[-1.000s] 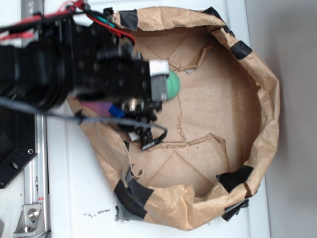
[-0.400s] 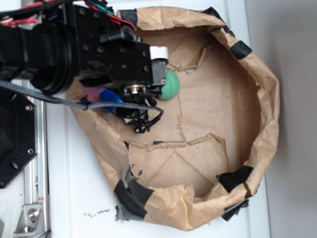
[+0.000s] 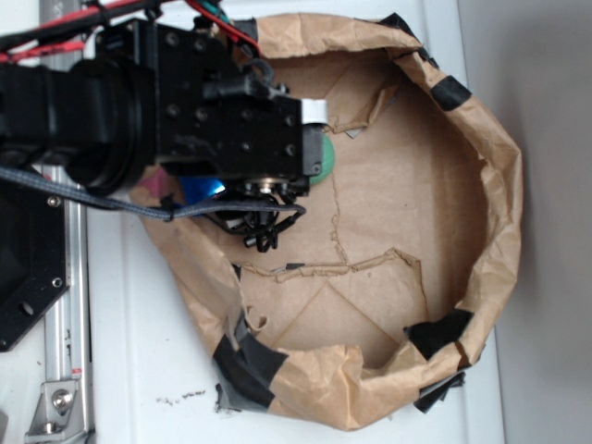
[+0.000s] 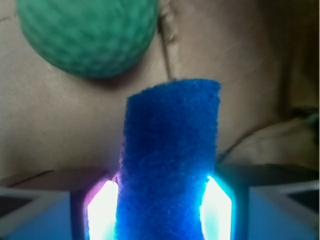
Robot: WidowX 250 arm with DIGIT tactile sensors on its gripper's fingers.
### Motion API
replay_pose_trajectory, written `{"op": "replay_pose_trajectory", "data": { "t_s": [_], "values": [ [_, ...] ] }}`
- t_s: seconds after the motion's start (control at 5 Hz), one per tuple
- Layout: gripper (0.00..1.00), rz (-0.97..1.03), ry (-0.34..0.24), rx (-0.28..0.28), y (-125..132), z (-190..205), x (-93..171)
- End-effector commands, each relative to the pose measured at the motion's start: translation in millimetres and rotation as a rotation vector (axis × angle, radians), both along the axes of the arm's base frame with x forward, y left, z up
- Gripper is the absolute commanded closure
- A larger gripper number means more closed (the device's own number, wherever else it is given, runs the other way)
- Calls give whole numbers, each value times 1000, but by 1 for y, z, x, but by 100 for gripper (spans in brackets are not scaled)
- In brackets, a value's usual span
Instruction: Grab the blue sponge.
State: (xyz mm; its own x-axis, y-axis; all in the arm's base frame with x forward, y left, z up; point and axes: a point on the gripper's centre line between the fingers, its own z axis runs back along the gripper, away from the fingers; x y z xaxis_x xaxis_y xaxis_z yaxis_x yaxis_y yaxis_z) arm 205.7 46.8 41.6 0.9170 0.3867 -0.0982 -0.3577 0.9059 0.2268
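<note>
Wrist view: the blue sponge (image 4: 167,165) sits between the two glowing fingers (image 4: 102,210) of the tool (image 4: 160,212), with both fingers pressed against its long sides. Tool state: clamped on the blue sponge. The sponge's long axis runs straight out from the tool, its free end pointing away toward the far part of the frame. That end stops just short of the green dimpled ball (image 4: 87,35); a narrow strip of brown paper shows between them, so the two are apart, not touching.

Exterior view: the black arm (image 3: 157,111) reaches in from the left over the brown paper enclosure (image 3: 499,185), a crumpled paper wall patched with black tape around a creased paper floor. The tool (image 3: 264,185) is over the left part of the floor. Only a small patch of the sponge (image 3: 196,190) shows beneath the arm body, near the left wall. The ball (image 3: 326,159) is mostly hidden, with its right edge visible just beside the arm's end. Sponge and ball both lie inside the enclosure. The enclosure stands on a white tabletop (image 3: 139,342).
</note>
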Motion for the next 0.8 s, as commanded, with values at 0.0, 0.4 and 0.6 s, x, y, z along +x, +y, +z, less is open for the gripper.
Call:
{"op": "replay_pose_trajectory", "data": {
  "t_s": [0.0,0.4,0.6],
  "values": [
    [100,-398,-285,187,-27,116,59],
    [100,-442,-353,64,-35,175,67],
    [100,-420,-339,7,-32,171,71]
  ]
}}
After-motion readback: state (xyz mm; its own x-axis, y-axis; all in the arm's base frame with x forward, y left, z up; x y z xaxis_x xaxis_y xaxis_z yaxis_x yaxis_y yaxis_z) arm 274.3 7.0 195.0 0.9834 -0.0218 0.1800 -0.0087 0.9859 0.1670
